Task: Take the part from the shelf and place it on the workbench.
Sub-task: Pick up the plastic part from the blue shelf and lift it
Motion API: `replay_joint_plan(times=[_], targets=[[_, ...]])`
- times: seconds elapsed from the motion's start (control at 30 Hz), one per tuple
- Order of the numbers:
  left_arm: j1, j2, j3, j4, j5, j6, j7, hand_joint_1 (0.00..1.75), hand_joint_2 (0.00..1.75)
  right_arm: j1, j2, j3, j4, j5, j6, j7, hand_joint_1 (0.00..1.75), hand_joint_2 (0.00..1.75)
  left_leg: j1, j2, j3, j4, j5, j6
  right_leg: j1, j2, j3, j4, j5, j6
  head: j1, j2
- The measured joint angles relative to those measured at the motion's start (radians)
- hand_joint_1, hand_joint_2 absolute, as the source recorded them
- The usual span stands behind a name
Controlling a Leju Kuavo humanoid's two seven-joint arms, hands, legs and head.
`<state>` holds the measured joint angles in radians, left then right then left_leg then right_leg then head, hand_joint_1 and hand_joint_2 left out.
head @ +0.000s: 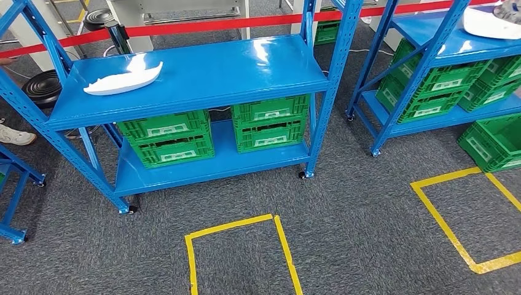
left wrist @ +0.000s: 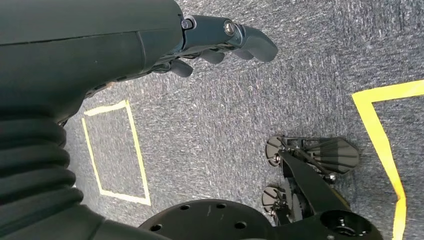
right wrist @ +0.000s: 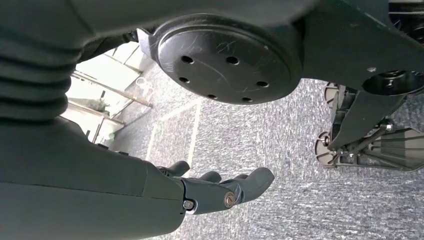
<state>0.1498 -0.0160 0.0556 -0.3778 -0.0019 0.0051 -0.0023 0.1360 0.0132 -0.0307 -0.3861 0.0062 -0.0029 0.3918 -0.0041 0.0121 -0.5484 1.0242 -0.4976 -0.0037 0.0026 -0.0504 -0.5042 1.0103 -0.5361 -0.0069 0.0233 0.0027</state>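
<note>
The left hand (left wrist: 220,42) hangs beside the robot's body above grey carpet (left wrist: 240,115), fingers loosely apart and holding nothing. The right hand (right wrist: 220,187) hangs likewise, released and empty. In the head view, the white part (head: 123,80) lies at upper left on the top of a blue shelf (head: 203,74), well apart from both hands. The task looks barely begun: the next move likely calls for stepping closer and raising an arm. Green crates (head: 166,138) sit on the lower shelf; yellow tape (head: 236,227) marks the carpet; a red barrier band (head: 203,26) crosses the top.
</note>
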Motion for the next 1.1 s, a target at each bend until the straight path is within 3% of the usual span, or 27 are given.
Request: replay_joint_plan(times=[0.13, 0.27, 0.4, 0.53, 0.77, 1.1], targets=[[0.003, 0.003, -0.014, -0.002, 0.002, -0.001, 0.002, 0.00, 0.00, 0.003, -0.002, 0.010, -0.003, 0.000, 0.000, 0.000, 0.00, 0.00, 0.000, 0.000, 0.000, 0.000, 0.000, 0.000, 0.000, 0.000, 0.000, 0.000, 0.000, 0.000, 0.000, 0.000], [0.005, 0.005, -0.023, -0.005, 0.002, -0.001, 0.002, 0.00, 1.75, 0.003, -0.003, 0.012, -0.004, 0.000, 0.000, 0.000, 0.00, 0.00, 0.000, 0.000, 0.000, 0.000, 0.000, 0.000, 0.000, 0.000, 0.000, 0.000, 0.000, 0.000, 0.000, 0.000], [0.005, 0.006, -0.027, -0.007, 0.002, -0.001, 0.002, 0.00, 1.75, 0.003, -0.004, 0.016, -0.004, 0.000, 0.000, 0.000, 0.00, 0.00, 0.000, 0.000, 0.000, 0.000, 0.000, 0.000, 0.000, 0.000, 0.000, 0.000, 0.000, 0.000, 0.000, 0.000], [0.004, 0.006, -0.027, -0.009, 0.001, -0.001, 0.002, 0.00, 1.75, 0.003, -0.004, 0.016, -0.005, 0.000, 0.000, 0.000, 0.00, 1.75, 0.000, 0.000, 0.000, 0.000, 0.000, 0.000, 0.000, 0.000, 0.000, 0.000, 0.000, 0.000, 0.000, 0.000], [-0.033, 0.002, 0.046, -0.001, -0.093, 0.032, -0.018, 0.00, 1.75, -0.017, 0.005, -0.062, -0.005, 0.041, 0.008, 0.000, 0.00, 1.75, 0.000, 0.000, 0.000, 0.000, 0.000, 0.000, 0.000, 0.000, 0.001, 0.000, 0.000, 0.000, 0.000, 0.000], [-0.088, -0.022, 0.247, 0.037, -0.284, 0.122, -0.040, 0.00, 1.75, -0.066, 0.045, -0.229, 0.022, 0.147, 0.021, 0.000, 0.00, 1.75, 0.000, 0.000, 0.001, 0.000, 0.000, 0.000, 0.000, 0.000, 0.000, 0.000, 0.000, 0.000, 0.000, 0.000]])
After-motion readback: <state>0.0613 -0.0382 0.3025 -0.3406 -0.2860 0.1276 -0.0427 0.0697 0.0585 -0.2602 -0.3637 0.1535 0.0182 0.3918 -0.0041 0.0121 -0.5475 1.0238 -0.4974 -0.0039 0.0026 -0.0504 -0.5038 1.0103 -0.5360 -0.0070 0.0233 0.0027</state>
